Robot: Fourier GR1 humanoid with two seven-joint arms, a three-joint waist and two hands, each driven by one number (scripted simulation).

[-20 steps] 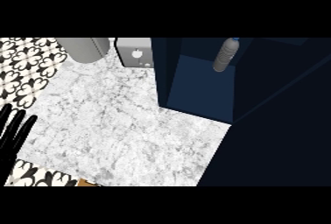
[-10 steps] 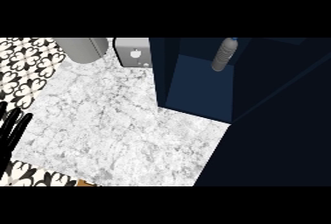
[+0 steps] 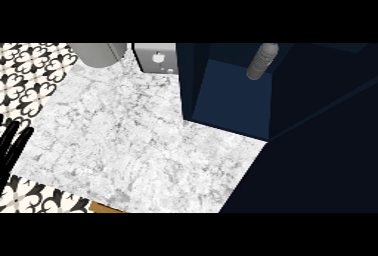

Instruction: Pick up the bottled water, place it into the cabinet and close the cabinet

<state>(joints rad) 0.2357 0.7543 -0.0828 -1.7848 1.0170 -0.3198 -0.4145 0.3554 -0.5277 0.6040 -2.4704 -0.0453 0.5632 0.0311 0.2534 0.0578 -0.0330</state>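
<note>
A grey ribbed water bottle (image 3: pixel 261 61) stands upright inside the dark blue cabinet (image 3: pixel 229 100), near the top of its open interior. No hand touches it. Only the straight black fingers of my left hand (image 3: pixel 13 142) show, resting open at the view's left edge, far from the bottle across the marble counter (image 3: pixel 140 145). My right hand does not show. The cabinet's lower right side is lost in a dark navy panel (image 3: pixel 325 150), and I cannot tell whether that is its door.
A grey round canister (image 3: pixel 100 54) and a light grey box with a small knob (image 3: pixel 156 59) stand at the counter's far edge, left of the cabinet. Black-and-white patterned tiles (image 3: pixel 33 75) lie beyond the counter's left side.
My left hand's fingers have slipped slightly further toward the left edge. The bottle and cabinet stand as before.
</note>
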